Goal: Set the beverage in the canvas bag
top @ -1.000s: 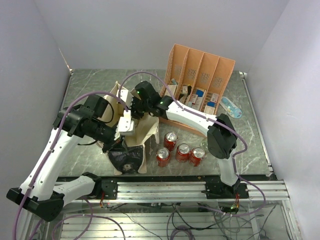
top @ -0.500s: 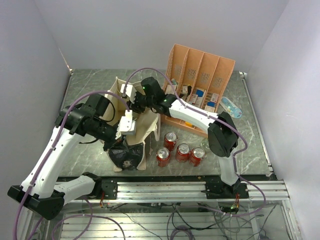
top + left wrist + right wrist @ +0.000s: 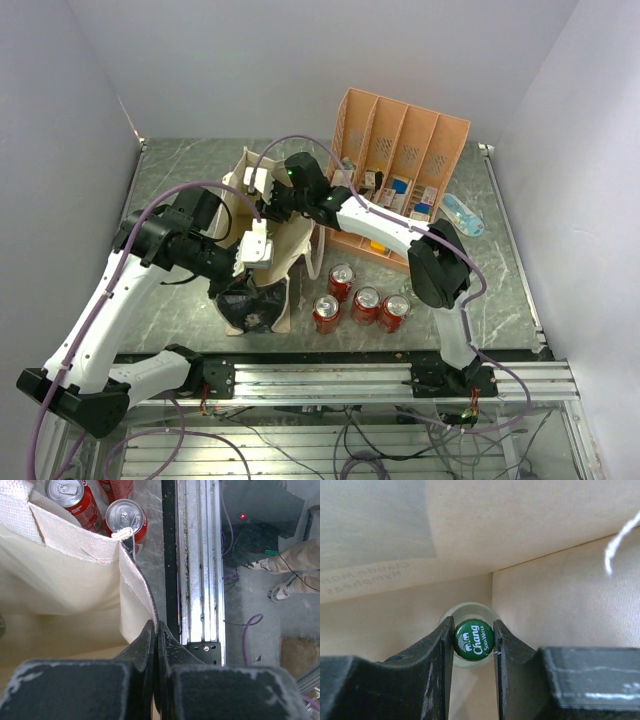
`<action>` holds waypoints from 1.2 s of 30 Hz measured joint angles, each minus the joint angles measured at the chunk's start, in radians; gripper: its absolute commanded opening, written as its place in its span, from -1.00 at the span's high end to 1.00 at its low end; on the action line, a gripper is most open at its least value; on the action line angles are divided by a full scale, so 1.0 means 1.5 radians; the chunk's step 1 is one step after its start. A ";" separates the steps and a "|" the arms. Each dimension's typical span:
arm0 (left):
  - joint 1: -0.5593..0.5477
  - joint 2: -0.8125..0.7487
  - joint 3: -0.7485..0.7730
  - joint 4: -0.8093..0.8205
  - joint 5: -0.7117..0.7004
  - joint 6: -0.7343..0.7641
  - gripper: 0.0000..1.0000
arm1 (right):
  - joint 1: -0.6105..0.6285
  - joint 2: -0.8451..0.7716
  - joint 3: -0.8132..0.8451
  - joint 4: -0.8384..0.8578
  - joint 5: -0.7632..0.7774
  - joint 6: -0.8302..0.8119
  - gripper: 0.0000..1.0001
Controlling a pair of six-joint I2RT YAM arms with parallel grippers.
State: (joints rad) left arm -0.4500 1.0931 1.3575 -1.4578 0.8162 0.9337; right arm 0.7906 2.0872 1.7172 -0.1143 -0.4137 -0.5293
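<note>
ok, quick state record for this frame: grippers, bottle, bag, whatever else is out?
left gripper: shut on bag rim
right gripper: shut on bottle at its cap, down inside bag
bottle: green cap, not yet released
cans: four, red, standing beside bag
organizer: orange, behind cans

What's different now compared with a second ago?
The right claw, gripping the bottle, moved farther back over the canvas bag. The left claw still pinches the bag's rim, and the red cans stayed put.
</note>
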 measured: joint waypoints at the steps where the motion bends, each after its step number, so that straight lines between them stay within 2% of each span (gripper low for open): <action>1: 0.000 0.000 0.000 0.001 0.000 0.001 0.86 | -0.001 0.005 0.006 0.003 -0.004 -0.004 1.00; 4: 0.000 0.002 0.000 0.002 -0.002 0.002 0.82 | -0.002 0.018 0.024 0.002 -0.009 -0.013 1.00; 8: 0.000 0.008 0.000 0.012 -0.002 0.000 0.55 | -0.007 0.027 0.042 -0.016 -0.029 -0.020 1.00; 12: 0.000 0.011 0.002 0.021 -0.001 -0.012 0.26 | -0.013 0.027 0.044 -0.026 -0.051 -0.014 1.00; 14: 0.000 0.010 0.002 0.025 -0.001 -0.017 -0.02 | -0.014 0.027 0.044 -0.027 -0.056 -0.013 1.00; 18: -0.001 0.003 0.002 0.053 -0.011 -0.046 -0.40 | -0.016 0.027 0.047 -0.036 -0.062 -0.014 1.00; 20: -0.001 -0.001 0.003 0.072 -0.019 -0.058 -0.52 | -0.017 0.027 0.051 -0.045 -0.064 -0.014 1.00; 25: -0.001 -0.014 0.020 0.143 -0.052 -0.103 -0.64 | -0.017 0.027 0.059 -0.061 -0.065 -0.015 1.00; 28: -0.001 -0.031 0.025 0.192 -0.081 -0.130 -0.67 | -0.017 0.031 0.070 -0.076 -0.066 -0.014 0.91; 36: 0.007 -0.081 0.034 0.330 -0.219 -0.254 -0.70 | -0.017 0.036 0.078 -0.082 -0.071 -0.014 0.79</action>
State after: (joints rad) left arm -0.4400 0.9714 1.4078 -0.9623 0.4873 0.5522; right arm 0.7650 2.1410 1.8343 -0.2367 -0.5205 -0.5510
